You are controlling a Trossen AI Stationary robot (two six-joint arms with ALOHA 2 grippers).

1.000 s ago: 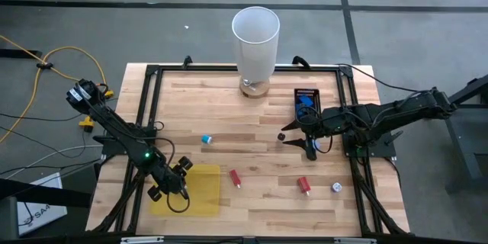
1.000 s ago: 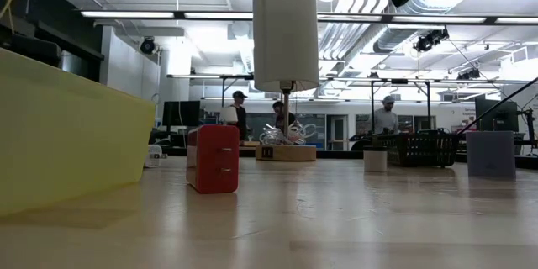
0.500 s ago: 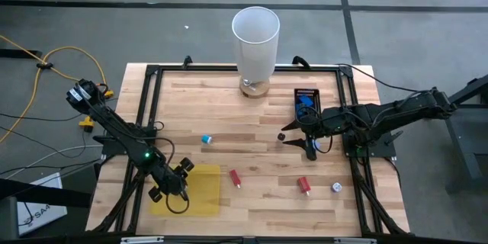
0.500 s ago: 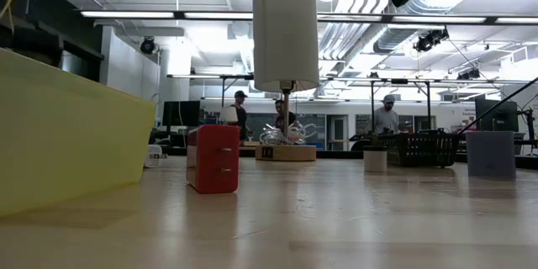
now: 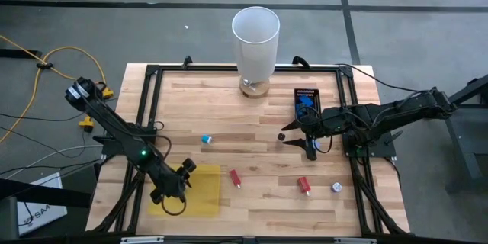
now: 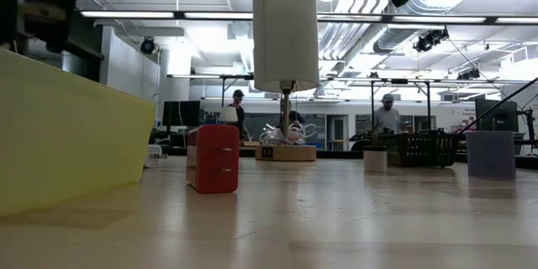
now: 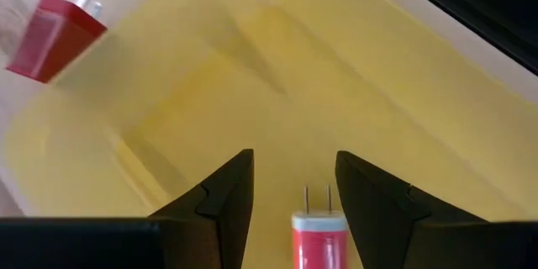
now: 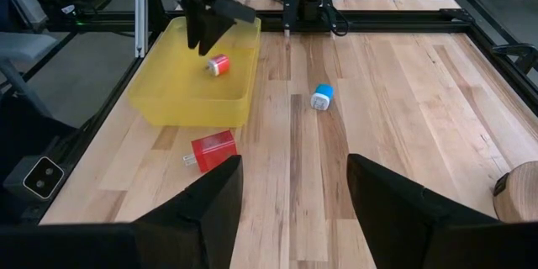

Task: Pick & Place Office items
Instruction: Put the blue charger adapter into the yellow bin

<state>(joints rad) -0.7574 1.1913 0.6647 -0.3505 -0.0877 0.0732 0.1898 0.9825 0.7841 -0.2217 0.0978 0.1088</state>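
My left gripper hangs open over the yellow tray. It is also seen from across the table. Below its fingers a red-and-white plug piece lies on the tray floor, apart from them. A red charger block lies on the wood beside the tray. A blue piece, another red piece, a whitish round one and a dark one lie on the table. My right gripper waits open at mid-right, with the dark piece just off its tips.
A tall white cylinder stands on a wooden base at the far middle. A small black tray with blue pieces lies at the far right. A black frame borders the table. People show in the room beyond.
My left gripper has risen above the yellow tray and tipped a little, so it now shows at the upper left of the low view. Its fingers stay apart. The pieces on the table have stayed where they were.
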